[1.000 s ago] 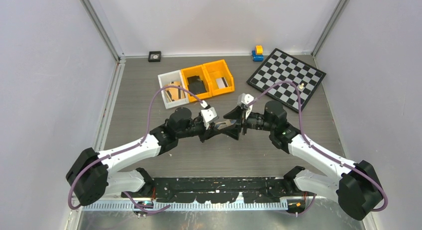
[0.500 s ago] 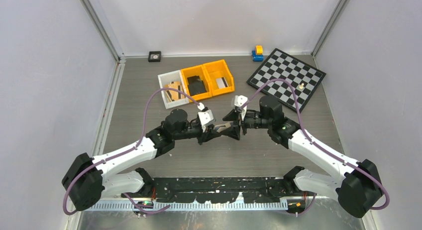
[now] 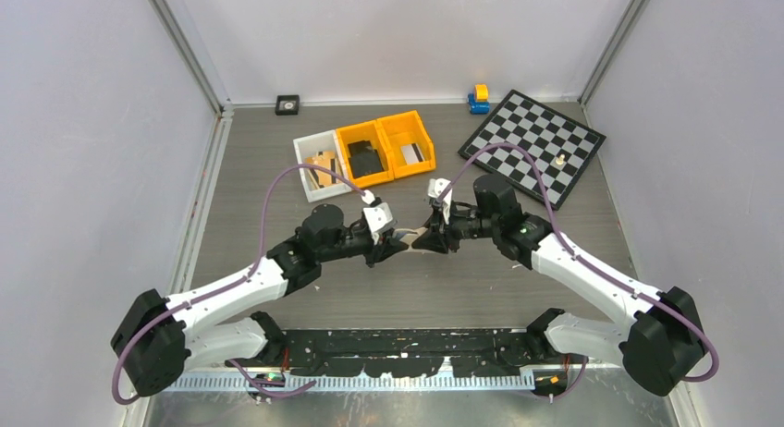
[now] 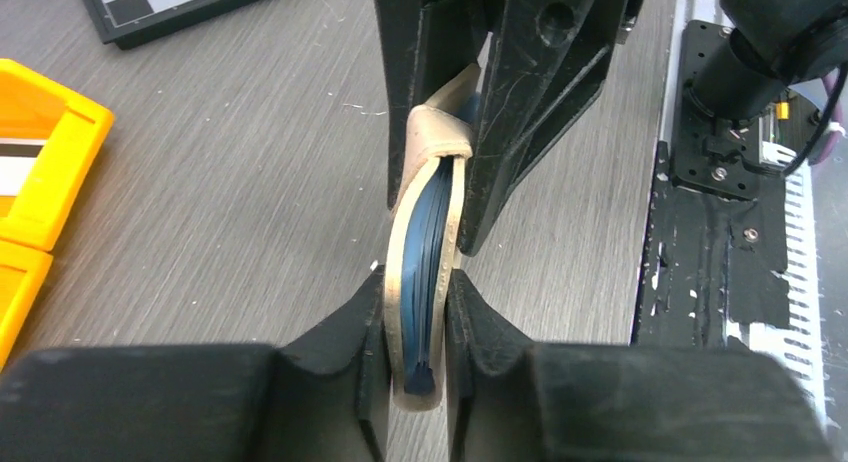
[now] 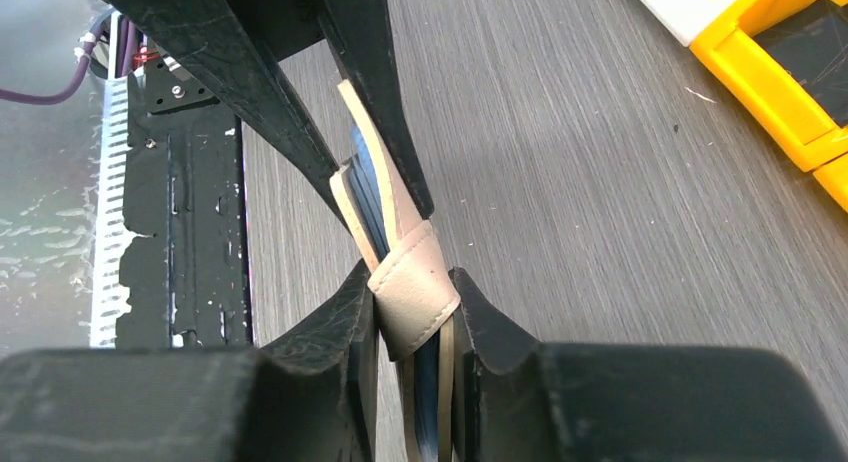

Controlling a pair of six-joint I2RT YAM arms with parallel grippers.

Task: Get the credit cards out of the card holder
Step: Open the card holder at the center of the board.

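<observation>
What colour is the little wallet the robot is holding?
The card holder is beige outside, blue inside; the left wrist view shows it best.

The card holder (image 4: 437, 134) looks like soft beige leather or an imitation of it, matt and finely grained, with smooth bluish sheets between its covers. The table (image 4: 220, 182) is grey wood-grain laminate, dull and lightly scratched. The bin (image 4: 50, 162) is glossy yellow plastic — the left gripper (image 4: 418, 307) matt black plastic.

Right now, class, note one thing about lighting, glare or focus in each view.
Top external view: even, soft light, faint shadows, all sharp. Left wrist view: the card holder is crisp; the left end effector is featureless black. Right wrist view: pale glare on the metal sheet at the left edge.
</observation>
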